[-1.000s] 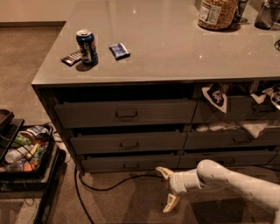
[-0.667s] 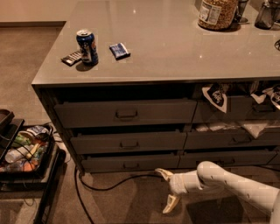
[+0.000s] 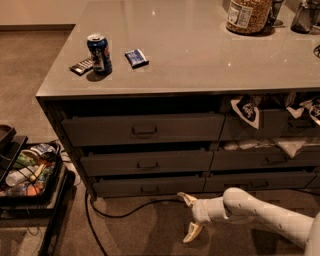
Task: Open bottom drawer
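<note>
The bottom drawer (image 3: 148, 186) is the slimmest dark-grey front at the foot of the left three-drawer stack, with a small rectangular handle (image 3: 149, 189) at its centre. It looks pushed in, about level with the fronts above. My gripper (image 3: 188, 215) hangs low over the carpet, in front of and to the right of that drawer, apart from it. Its two pale fingers are spread wide, one near the drawer's lower right corner (image 3: 187, 199) and one lower (image 3: 192, 232), with nothing between them. The white arm (image 3: 260, 215) comes in from the lower right.
A black cable (image 3: 120, 214) runs over the carpet below the drawers. A cart with bottles and snacks (image 3: 27, 172) stands at left. On the counter (image 3: 210, 55) are a blue can (image 3: 99, 52), a blue packet (image 3: 136, 57) and a jar (image 3: 248, 15). Right-hand drawers (image 3: 265, 157) have cloth and paper sticking out.
</note>
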`<state>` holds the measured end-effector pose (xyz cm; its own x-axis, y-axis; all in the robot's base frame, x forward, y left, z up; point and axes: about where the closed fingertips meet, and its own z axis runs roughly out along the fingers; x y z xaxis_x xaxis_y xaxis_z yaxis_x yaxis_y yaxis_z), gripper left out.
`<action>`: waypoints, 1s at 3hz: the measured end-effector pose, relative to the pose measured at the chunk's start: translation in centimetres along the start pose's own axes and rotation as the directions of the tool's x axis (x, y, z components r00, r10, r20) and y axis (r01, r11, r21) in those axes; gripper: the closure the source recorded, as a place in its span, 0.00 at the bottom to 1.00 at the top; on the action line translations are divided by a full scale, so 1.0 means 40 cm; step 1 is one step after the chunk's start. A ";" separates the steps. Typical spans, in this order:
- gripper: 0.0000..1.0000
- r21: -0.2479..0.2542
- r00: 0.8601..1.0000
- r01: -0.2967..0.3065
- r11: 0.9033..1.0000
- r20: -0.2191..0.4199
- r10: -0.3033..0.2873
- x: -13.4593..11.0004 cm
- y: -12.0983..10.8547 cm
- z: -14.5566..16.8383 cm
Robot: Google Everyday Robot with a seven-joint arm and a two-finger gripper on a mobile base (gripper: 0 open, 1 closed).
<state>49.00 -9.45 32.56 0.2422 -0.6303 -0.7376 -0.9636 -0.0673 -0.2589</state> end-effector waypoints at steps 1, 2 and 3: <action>0.00 0.071 0.999 -0.004 0.997 -0.047 0.007 0.079 -0.066 0.041; 0.00 0.152 0.996 0.018 0.988 -0.089 -0.004 0.142 -0.145 0.051; 0.00 0.179 0.994 0.043 0.983 -0.110 -0.023 0.182 -0.212 0.074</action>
<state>59.27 -11.20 27.54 0.2505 -0.7100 -0.6581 -0.9163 0.0456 -0.3980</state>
